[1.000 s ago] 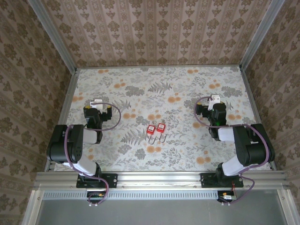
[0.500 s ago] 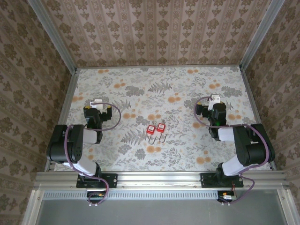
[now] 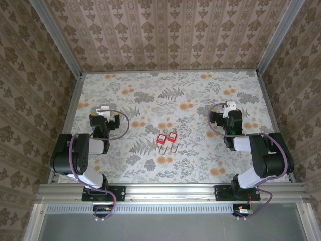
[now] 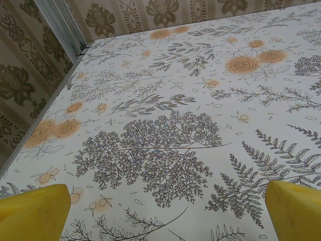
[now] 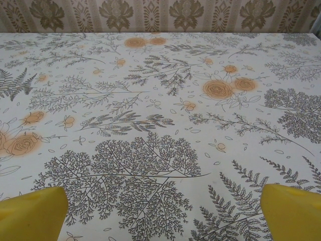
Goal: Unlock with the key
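Left gripper (image 4: 163, 213) wide; padlocks (image 3: 167, 139) shackle-end nearward

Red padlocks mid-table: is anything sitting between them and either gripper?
Nothing visible does. Only bare floral table surface lies between the red padlocks and the open left gripper or the open right gripper.

No readable text anywhere, sorry

Middle of the top view, the left red padlock (image 3: 161, 138) and the right red padlock (image 3: 173, 136) are way too small to make out any marking on them; the tablecloth (image 4: 165, 150) is just ferns and orange flowers up close; the wallpaper (image 3: 170, 30) across the top of the frame is plain ornament, no lettering.
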